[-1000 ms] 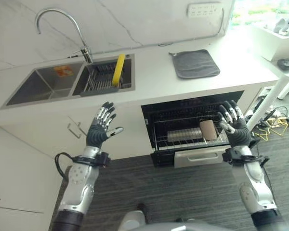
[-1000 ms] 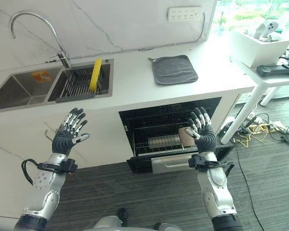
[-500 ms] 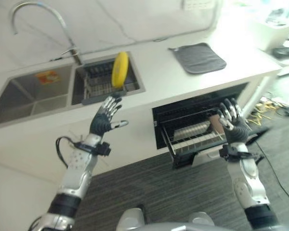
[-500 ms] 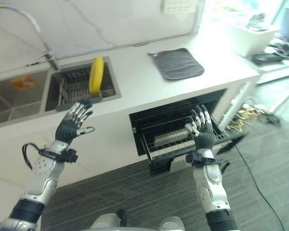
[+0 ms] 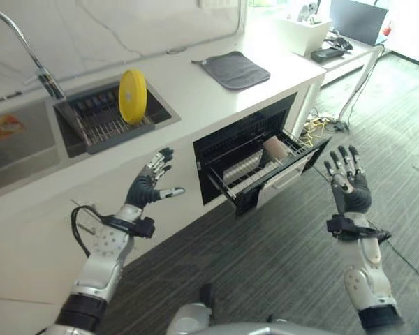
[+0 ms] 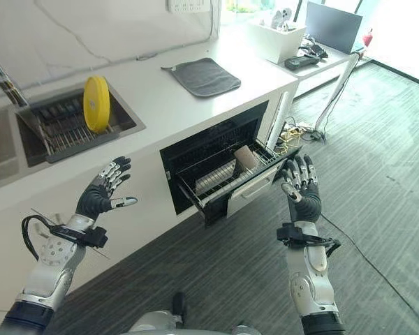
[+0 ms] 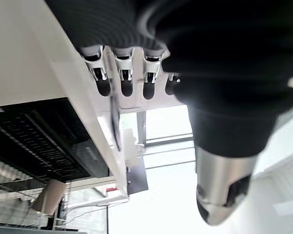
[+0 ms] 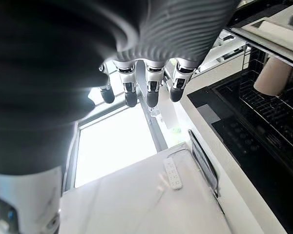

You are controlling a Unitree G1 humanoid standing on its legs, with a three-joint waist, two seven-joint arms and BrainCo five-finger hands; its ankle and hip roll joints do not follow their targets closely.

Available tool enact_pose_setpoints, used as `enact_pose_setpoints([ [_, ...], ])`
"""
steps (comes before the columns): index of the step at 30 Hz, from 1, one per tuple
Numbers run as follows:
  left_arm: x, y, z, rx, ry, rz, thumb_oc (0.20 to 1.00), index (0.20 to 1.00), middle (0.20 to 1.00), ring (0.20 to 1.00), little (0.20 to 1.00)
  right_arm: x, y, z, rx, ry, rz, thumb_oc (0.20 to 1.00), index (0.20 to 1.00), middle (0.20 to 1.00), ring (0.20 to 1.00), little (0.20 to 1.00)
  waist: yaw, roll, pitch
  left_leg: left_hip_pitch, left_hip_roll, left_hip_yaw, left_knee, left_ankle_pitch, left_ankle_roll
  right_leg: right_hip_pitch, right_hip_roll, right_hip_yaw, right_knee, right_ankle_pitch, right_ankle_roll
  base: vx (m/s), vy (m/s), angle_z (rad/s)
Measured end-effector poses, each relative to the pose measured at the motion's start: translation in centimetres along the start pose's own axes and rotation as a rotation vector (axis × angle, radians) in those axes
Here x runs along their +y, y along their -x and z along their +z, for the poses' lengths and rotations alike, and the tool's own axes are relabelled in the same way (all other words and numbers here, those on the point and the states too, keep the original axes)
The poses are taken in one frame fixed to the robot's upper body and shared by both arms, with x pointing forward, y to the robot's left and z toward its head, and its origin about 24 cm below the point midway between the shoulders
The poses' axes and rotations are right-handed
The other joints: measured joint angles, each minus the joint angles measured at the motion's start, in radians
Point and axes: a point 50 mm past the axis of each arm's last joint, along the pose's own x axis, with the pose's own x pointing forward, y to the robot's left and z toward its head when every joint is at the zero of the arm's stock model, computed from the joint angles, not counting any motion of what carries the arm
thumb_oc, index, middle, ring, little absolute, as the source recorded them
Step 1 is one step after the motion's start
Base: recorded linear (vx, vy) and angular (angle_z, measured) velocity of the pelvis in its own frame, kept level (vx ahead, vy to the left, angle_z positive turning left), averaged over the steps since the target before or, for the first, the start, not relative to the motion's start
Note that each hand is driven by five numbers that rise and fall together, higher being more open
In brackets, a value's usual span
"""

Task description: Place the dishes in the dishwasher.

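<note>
A yellow plate (image 5: 133, 95) stands on edge in the wire rack (image 5: 105, 125) inside the right sink basin. Below the counter the dishwasher (image 5: 248, 150) is open, its rack (image 5: 265, 167) pulled out with a row of pale plates (image 5: 239, 166) and a beige cup (image 5: 274, 147) in it. My left hand (image 5: 145, 188) is raised in front of the counter's face, below the sink, fingers straight and holding nothing. My right hand (image 5: 349, 190) is up over the floor to the right of the pulled-out rack, fingers spread and bare.
A grey mat (image 5: 234, 70) lies on the white counter (image 5: 188, 105) above the dishwasher. A tap (image 5: 28, 52) rises behind the sink. A white table (image 5: 349, 52) with a white box (image 5: 304, 31) stands to the far right, with cables on the grey floor (image 5: 279, 258) under it.
The whole picture has swung, so sink and dishwasher now sit further left and angled. Both hands stay raised and open; the right hand now shows over the floor, clear of the rack.
</note>
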Motion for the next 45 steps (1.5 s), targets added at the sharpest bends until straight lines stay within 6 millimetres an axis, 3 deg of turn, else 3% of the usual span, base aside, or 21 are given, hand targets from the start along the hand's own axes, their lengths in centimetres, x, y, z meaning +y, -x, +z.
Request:
enact_pose_setpoints([
  [9, -1.4, -0.1, -0.7, 0.03, 0.033, -0.039, 1.0, 1.0, 1.0, 1.0, 1.0, -0.3, 0.0, 0.3, 0.022, 0.075, 0.025, 1.0, 1.0, 1.0, 1.0, 1.0, -0.001, 0.002, -0.034, -0.009, 0.044, 0.001, -0.016, 0.002, -0.006, 0.021, 0.054, -0.011, -0.056, 0.04, -0.041, 0.06, -0.067, 0.03],
  [11, -1.4, 0.0, -0.7, 0.031, 0.035, -0.037, 1.0, 1.0, 1.0, 1.0, 1.0, -0.1, 0.0, 0.1, 0.041, 0.093, 0.035, 1.0, 1.0, 1.0, 1.0, 1.0, -0.001, 0.009, -0.04, 0.009, 0.051, -0.004, -0.019, 0.039, -0.008, 0.044, 0.062, -0.011, -0.054, 0.038, -0.042, 0.07, -0.083, 0.01],
  [15, -1.4, 0.0, -0.7, 0.033, 0.036, -0.035, 1.0, 1.0, 1.0, 1.0, 1.0, 0.7, 0.1, -0.1, 0.057, 0.106, 0.081, 1.0, 1.0, 1.0, 1.0, 1.0, -0.008, 0.006, -0.044, 0.027, 0.054, -0.016, -0.013, 0.047, -0.015, 0.044, 0.064, -0.005, -0.014, 0.006, -0.036, 0.08, -0.155, -0.02],
  [18, -1.5, 0.0, -1.0, 0.039, 0.047, -0.018, 1.0, 1.0, 1.0, 1.0, 1.0, 1.3, 0.1, -0.4, 0.076, 0.102, 0.112, 1.0, 1.0, 1.0, 1.0, 1.0, -0.016, 0.009, -0.043, 0.037, 0.069, -0.044, -0.012, 0.06, -0.017, 0.033, 0.084, 0.001, 0.043, -0.048, -0.05, 0.05, -0.22, 0.22],
  [20, -1.3, 0.3, -1.3, 0.053, 0.052, 0.021, 1.0, 1.0, 1.0, 1.0, 1.0, 2.0, -0.5, -0.9, 0.104, 0.134, 0.168, 1.0, 1.0, 1.0, 1.0, 1.0, -0.013, 0.034, -0.026, 0.006, 0.104, -0.061, 0.049, 0.045, -0.051, -0.004, 0.117, 0.006, 0.12, -0.104, -0.097, 0.09, -0.225, 0.24],
  [21, -1.2, 0.3, -1.5, 0.06, 0.053, 0.046, 1.0, 1.0, 1.0, 1.0, 1.0, 1.8, -0.9, -1.3, 0.133, 0.151, 0.176, 1.0, 1.0, 1.0, 1.0, 1.0, -0.003, 0.035, 0.006, -0.042, 0.121, -0.089, 0.148, 0.056, -0.089, -0.02, 0.167, 0.051, 0.188, -0.153, -0.139, 0.17, -0.213, 0.5],
  [22, -1.1, 0.4, -1.7, 0.069, 0.053, 0.055, 1.0, 1.0, 1.0, 1.0, 1.0, 1.5, -0.8, -1.7, 0.154, 0.156, 0.167, 1.0, 1.0, 1.0, 1.0, 1.0, -0.001, 0.024, 0.015, -0.075, 0.121, -0.097, 0.196, 0.084, -0.121, -0.037, 0.163, 0.054, 0.229, -0.172, -0.165, 0.16, -0.14, 0.81],
  [23, -0.9, 0.9, -2.0, 0.085, 0.054, 0.062, 1.0, 1.0, 1.0, 1.0, 1.0, 0.8, -0.3, -1.7, 0.168, 0.161, 0.146, 1.0, 1.0, 1.0, 1.0, 1.0, 0.02, 0.005, 0.036, -0.145, 0.1, -0.084, 0.326, 0.119, -0.091, -0.033, 0.154, 0.017, 0.247, -0.182, -0.191, 0.27, -0.054, 0.7],
  [24, -1.0, 0.9, -2.0, 0.085, 0.057, 0.063, 1.0, 1.0, 1.0, 1.0, 1.0, 0.3, 0.0, -1.7, 0.173, 0.165, 0.129, 1.0, 1.0, 1.0, 1.0, 1.0, 0.028, 0.005, 0.04, -0.177, 0.088, -0.078, 0.389, 0.113, -0.078, -0.03, 0.153, 0.001, 0.248, -0.186, -0.198, 0.24, 0.048, 0.72],
  [25, -0.9, 1.1, -2.0, 0.087, 0.059, 0.066, 1.0, 1.0, 1.0, 1.0, 1.0, -0.1, 0.3, -1.9, 0.182, 0.166, 0.111, 1.0, 1.0, 1.0, 1.0, 1.0, 0.041, 0.011, 0.047, -0.21, 0.063, -0.089, 0.417, 0.057, -0.077, -0.016, 0.155, -0.023, 0.238, -0.186, -0.185, 0.29, 0.089, 0.42],
  [27, -0.5, 1.3, -1.9, 0.08, 0.064, 0.083, 1.0, 1.0, 1.0, 1.0, 1.0, 0.2, 0.2, -2.1, 0.177, 0.16, 0.117, 1.0, 1.0, 1.0, 1.0, 1.0, 0.069, 0.026, 0.06, -0.166, 0.051, -0.123, 0.15, 0.046, -0.084, -0.011, 0.188, -0.027, 0.203, -0.159, -0.153, 0.36, 0.175, 0.14],
  [30, 0.5, 1.6, -2.0, 0.079, 0.059, 0.111, 1.0, 1.0, 1.0, 1.0, 1.0, 0.3, 0.0, -1.8, 0.14, 0.154, 0.111, 1.0, 1.0, 1.0, 1.0, 1.0, 0.07, 0.038, 0.108, -0.157, 0.112, -0.12, -0.014, 0.045, -0.086, 0.022, 0.234, -0.016, 0.184, -0.157, -0.158, 0.33, 0.304, -0.11],
  [32, 0.8, 1.4, -2.1, 0.084, 0.058, 0.122, 1.0, 1.0, 1.0, 1.0, 1.0, 0.2, -0.1, -1.6, 0.135, 0.161, 0.112, 1.0, 1.0, 1.0, 1.0, 1.0, 0.058, 0.036, 0.128, -0.154, 0.142, -0.134, 0.001, 0.045, -0.085, 0.035, 0.241, 0.016, 0.189, -0.153, -0.174, 0.24, 0.445, -0.52],
  [34, 0.8, 0.8, -1.7, 0.055, 0.057, 0.119, 1.0, 1.0, 1.0, 1.0, 1.0, 0.4, -0.4, -1.3, 0.121, 0.163, 0.123, 1.0, 1.0, 1.0, 1.0, 1.0, 0.055, 0.041, 0.142, -0.144, 0.141, -0.192, 0.109, 0.037, -0.075, 0.046, 0.235, 0.066, 0.194, -0.152, -0.178, 0.19, 0.413, -0.83],
  [36, 0.5, -0.4, -0.8, 0.002, 0.053, 0.089, 1.0, 1.0, 1.0, 1.0, 1.0, 0.2, -0.6, -0.9, 0.101, 0.161, 0.115, 1.0, 1.0, 1.0, 1.0, 1.0, 0.042, 0.033, 0.146, -0.077, 0.114, -0.137, 0.157, 0.032, -0.064, 0.081, 0.2, 0.107, 0.186, -0.166, -0.158, 0.21, 0.303, -0.71],
  [37, 0.2, -1.8, 0.4, -0.055, 0.044, 0.059, 1.0, 1.0, 1.0, 1.0, 1.0, 0.1, -0.7, -0.6, 0.077, 0.138, 0.095, 1.0, 1.0, 1.0, 1.0, 1.0, 0.041, 0.028, 0.144, -0.006, 0.091, -0.117, 0.139, 0.022, -0.062, 0.109, 0.166, 0.113, 0.192, -0.193, -0.117, 0.22, 0.307, -0.45],
  [38, 0.2, -2.4, 0.9, -0.082, 0.04, 0.06, 1.0, 1.0, 1.0, 1.0, 1.0, 0.6, -0.8, -0.8, 0.067, 0.105, 0.098, 1.0, 1.0, 1.0, 1.0, 1.0, 0.054, 0.006, 0.139, 0.005, 0.063, -0.104, 0.146, -0.003, -0.033, 0.102, 0.128, 0.094, 0.221, -0.196, -0.094, 0.11, 0.161, -0.68],
  [40, 2.3, -1.7, 1.4, -0.07, -0.034, 0.136, 1.0, 1.0, 1.0, 1.0, 1.0, 4.5, -1.8, -1.3, 0.047, 0.033, 0.238, 1.0, 1.0, 1.0, 1.0, 1.0, 0.081, -0.013, 0.117, 0.065, 0.068, 0.03, 0.107, -0.025, 0.003, 0.013, 0.05, -0.088, 0.342, -0.176, -0.084, -0.06, -0.004, -1.62],
  [41, 4.0, -0.7, 1.7, -0.072, -0.067, 0.22, 1.0, 1.0, 1.0, 1.0, 1.0, 6.4, -2.6, -1.0, 0.023, 0.024, 0.335, 1.0, 1.0, 1.0, 1.0, 1.0, 0.122, -0.017, 0.107, 0.059, 0.068, 0.073, 0.113, -0.036, 0.013, -0.054, -0.032, -0.134, 0.345, -0.154, -0.057, -0.19, -0.096, -1.29],
  [42, 3.7, -1.3, 2.1, -0.087, -0.089, 0.201, 1.0, 1.0, 1.0, 1.0, 1.0, 5.8, -2.8, -0.5, 0.016, 0.059, 0.32, 1.0, 1.0, 1.0, 1.0, 1.0, 0.11, -0.02, 0.105, 0.049, 0.06, 0.024, 0.096, -0.035, 0.014, -0.044, -0.036, -0.061, 0.261, -0.14, -0.023, -0.21, -0.119, -0.51],
  [45, 3.2, -1.1, 1.7, -0.066, -0.098, 0.176, 1.0, 1.0, 1.0, 1.0, 1.0, 6.1, -2.8, -0.7, 0.019, 0.049, 0.284, 1.0, 1.0, 1.0, 1.0, 1.0, 0.145, -0.061, 0.075, 0.026, 0.029, 0.018, 0.071, -0.033, 0.009, -0.023, -0.041, -0.041, 0.144, -0.095, -0.004, -0.04, -0.023, 0.31],
])
